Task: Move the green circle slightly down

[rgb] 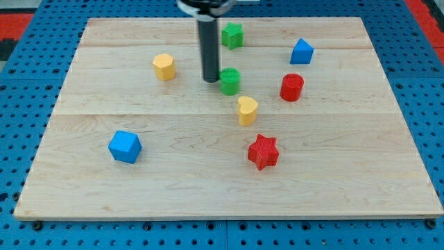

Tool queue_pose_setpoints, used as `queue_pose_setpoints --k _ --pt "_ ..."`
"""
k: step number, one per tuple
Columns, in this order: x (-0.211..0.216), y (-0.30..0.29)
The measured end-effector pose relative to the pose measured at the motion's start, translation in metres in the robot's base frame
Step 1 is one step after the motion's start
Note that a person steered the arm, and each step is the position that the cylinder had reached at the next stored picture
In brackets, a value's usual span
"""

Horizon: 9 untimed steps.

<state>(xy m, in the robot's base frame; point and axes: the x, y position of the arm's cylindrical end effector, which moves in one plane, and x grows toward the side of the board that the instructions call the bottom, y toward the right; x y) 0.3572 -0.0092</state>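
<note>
The wooden desk point(139, 173) filled most of the view, lying on a blue pegboard point(21, 104). There was no gripper to report as wide or narrow: the arm ended in a dark rod point(209, 48) that came down from the view's top, and my tip point(211, 80) sat just to the view's left of the green circle point(229, 80), touching it or nearly so. That green circle stood a little above the middle of the desk, and everything else is placed from it. The blue cube point(125, 146) lay far to its lower left. The red star point(263, 151) lay well below it and slightly right. The blue block point(301, 51) was up and to its right. The red cylinder point(291, 87) stood to its right. The yellow heart point(247, 110) was just below it to the right. The yellow hexagon point(164, 67) was off to its left. The green star point(232, 35) stood straight above it.
</note>
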Motion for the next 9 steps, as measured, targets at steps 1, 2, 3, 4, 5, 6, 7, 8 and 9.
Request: queue_pose_setpoints --k 1,2,3,4,5,6,7,8,9 --pt "-0.035 0.001" --pt "-0.02 0.039" --pt "0.01 0.039" --pt "0.01 0.023" --pt "0.022 0.049" --pt "0.049 0.04" --pt "0.049 0.028" --pt "0.046 0.028" --pt "0.066 0.015"
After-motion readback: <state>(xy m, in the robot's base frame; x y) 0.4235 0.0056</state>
